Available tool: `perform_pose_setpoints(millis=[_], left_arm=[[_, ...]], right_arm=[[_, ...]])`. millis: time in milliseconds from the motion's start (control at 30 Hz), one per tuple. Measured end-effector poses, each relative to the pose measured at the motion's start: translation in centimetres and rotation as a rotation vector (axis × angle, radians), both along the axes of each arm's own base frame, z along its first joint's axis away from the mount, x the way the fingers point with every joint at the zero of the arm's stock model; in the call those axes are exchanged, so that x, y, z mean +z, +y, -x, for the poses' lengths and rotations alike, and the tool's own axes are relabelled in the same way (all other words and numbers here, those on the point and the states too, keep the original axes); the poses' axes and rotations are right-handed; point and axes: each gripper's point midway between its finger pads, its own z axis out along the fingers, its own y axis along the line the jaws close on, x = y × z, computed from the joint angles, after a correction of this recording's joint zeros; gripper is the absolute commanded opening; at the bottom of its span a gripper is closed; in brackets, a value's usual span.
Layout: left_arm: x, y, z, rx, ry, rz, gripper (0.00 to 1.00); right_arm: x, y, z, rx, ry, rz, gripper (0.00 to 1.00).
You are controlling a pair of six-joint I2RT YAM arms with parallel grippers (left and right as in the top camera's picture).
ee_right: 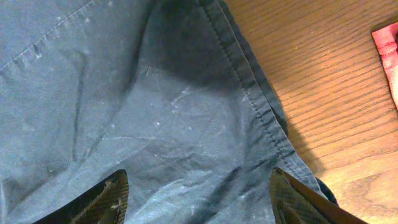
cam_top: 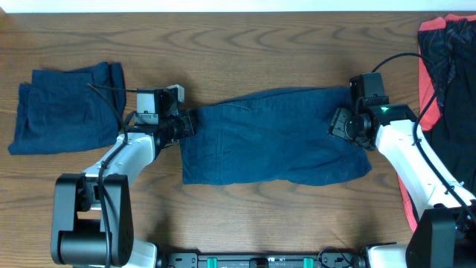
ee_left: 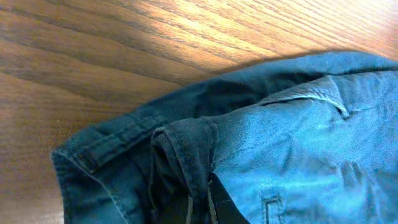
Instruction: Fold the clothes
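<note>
Navy blue shorts (cam_top: 271,138) lie spread flat at the table's middle. My left gripper (cam_top: 186,123) is shut on the shorts' left edge; the left wrist view shows a pinched fold of the navy cloth (ee_left: 199,180) between the fingers (ee_left: 200,208). My right gripper (cam_top: 348,123) is open above the shorts' right end; its two fingers (ee_right: 199,196) straddle flat cloth (ee_right: 155,106) beside a stitched hem, holding nothing. A second navy garment (cam_top: 67,108) lies folded at the left.
A black and coral-red garment (cam_top: 446,82) lies at the table's right edge, partly under my right arm; its red corner shows in the right wrist view (ee_right: 387,46). Bare wood runs along the front and back of the table (cam_top: 245,216).
</note>
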Motion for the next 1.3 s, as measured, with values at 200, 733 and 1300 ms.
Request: perform_pose_setpoints(millis=[200,733,1300], left_arm=[[3.0,1.8,2.4,0.077,0.028,-0.077,0.06],[-3.3,8.5,3.8,0.322,0.220,-0.395,0.29],[2.8,9.8,7.8,0.382,0.206,-0.440,0.69]], right_arm=[[0.0,0.0,0.1,0.003,0.002,0.002,0.71],[-0.2,-0.1,0.5,0.007,0.022,0.005,0.71],[-0.1,-0.1,0.5,0.007,0.021,0.005,0.71]])
